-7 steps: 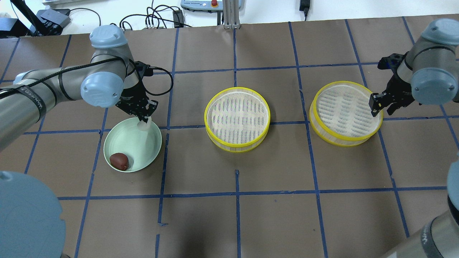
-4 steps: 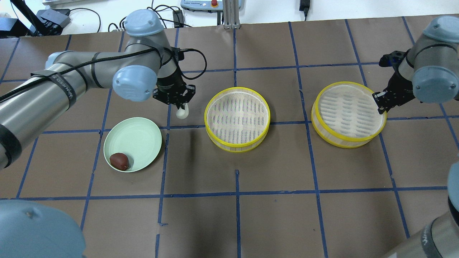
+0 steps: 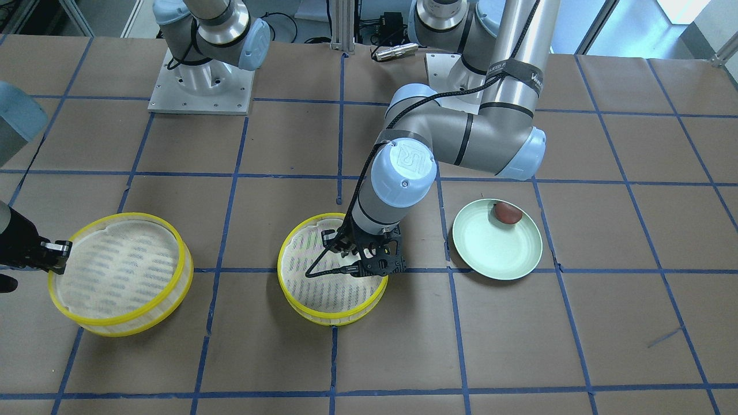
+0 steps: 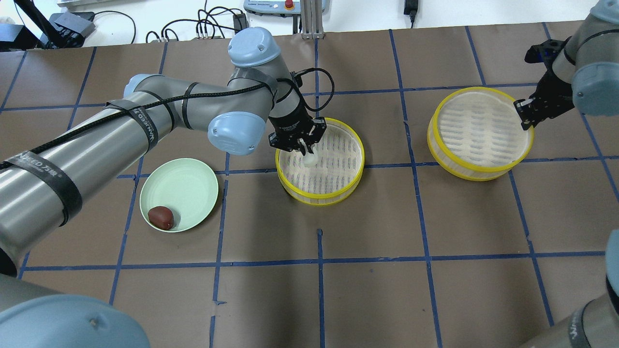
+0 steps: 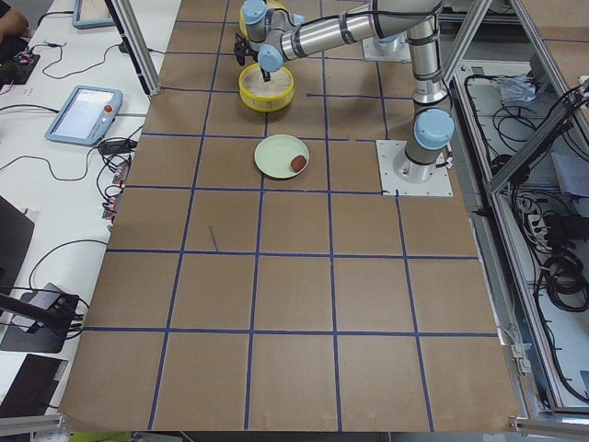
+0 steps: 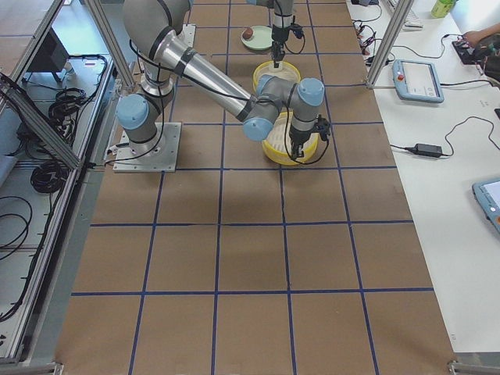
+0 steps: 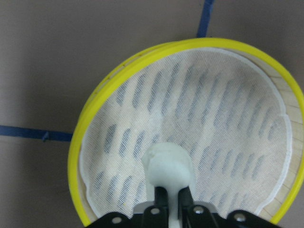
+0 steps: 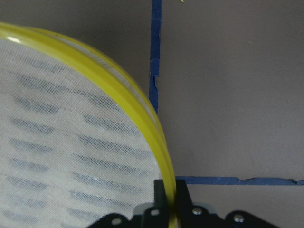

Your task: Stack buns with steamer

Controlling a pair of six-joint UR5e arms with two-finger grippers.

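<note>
My left gripper (image 4: 305,149) is shut on the white bun (image 4: 309,160) and holds it low over the left part of the middle steamer tray (image 4: 319,200). The left wrist view shows the white bun (image 7: 168,166) between my fingers above the tray's mesh (image 7: 213,118). The reddish-brown bun (image 4: 160,217) lies on the pale green plate (image 4: 188,183). My right gripper (image 4: 523,118) is shut on the yellow rim (image 8: 137,109) of the right steamer tray (image 4: 478,174).
Both trays have yellow rims and are empty inside. The table is brown paper with blue tape lines. Cables and a pendant (image 4: 280,6) lie beyond the far edge. The left arm's elbow (image 3: 496,138) hangs over the table behind the plate (image 3: 496,253).
My left gripper carried the white bun from the plate rightwards to over the middle tray. My right gripper, at the right tray's rim throughout, moved with that tray toward the far right.
</note>
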